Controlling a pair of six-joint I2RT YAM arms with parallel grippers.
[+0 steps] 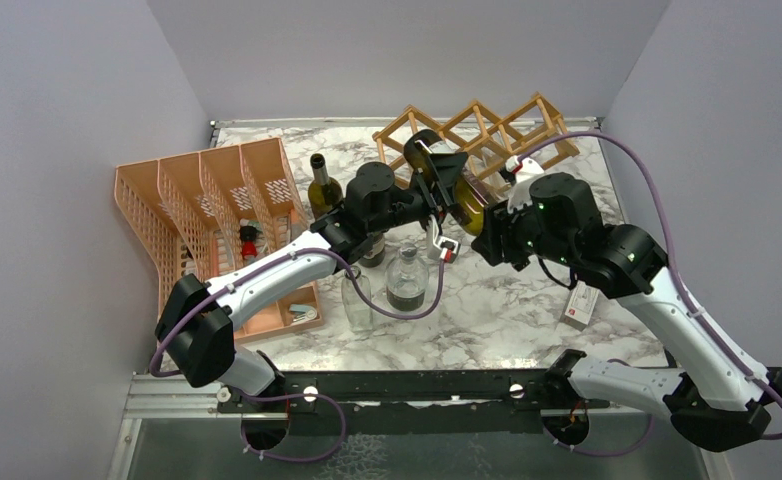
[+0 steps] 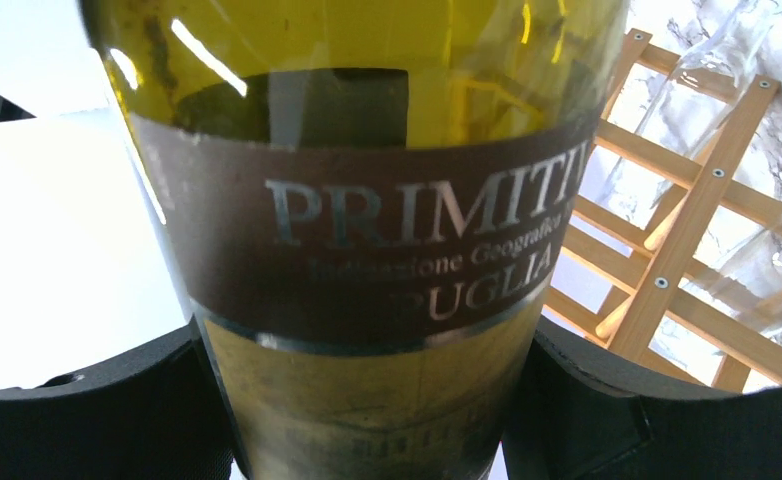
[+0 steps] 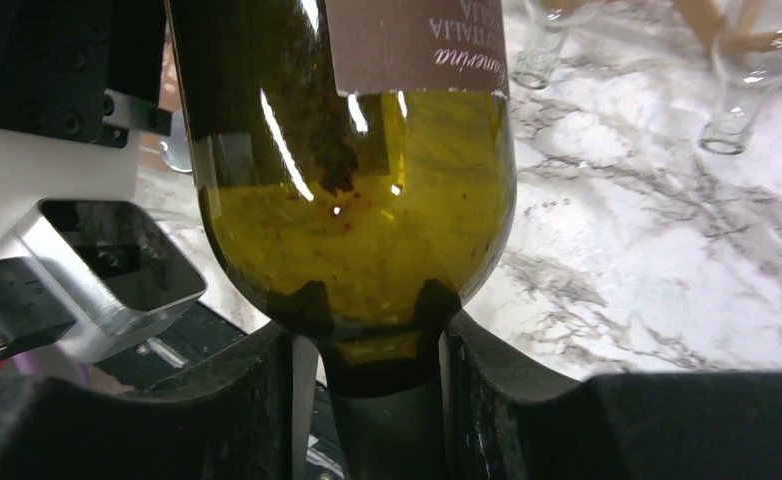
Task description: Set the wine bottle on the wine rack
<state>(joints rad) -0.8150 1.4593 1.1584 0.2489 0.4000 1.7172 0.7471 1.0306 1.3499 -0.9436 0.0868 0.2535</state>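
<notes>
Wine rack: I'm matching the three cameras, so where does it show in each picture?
Top view: wine rack at the back, right of centre.
Left wrist: rack on the right side, behind the bottle.
Right wrist: only rack slat ends, top right corner.
Shared landmark: the brown-labelled bottle.

Bright, even light falls from above in the overhead view, which is sharp all over, with soft shadows on the white-and-grey marbled tabletop (image 1: 527, 300). From the left wrist, the olive-green glass wine bottle with a brown label (image 2: 387, 250) looks slightly soft just above the left pincer (image 2: 377, 420). White glare streaks sit higher up, and everything left of the pincer is blown out white. From the right wrist, glare streaks cross the glass above the right pincer (image 3: 377, 390), whose near fingers blur.
</notes>
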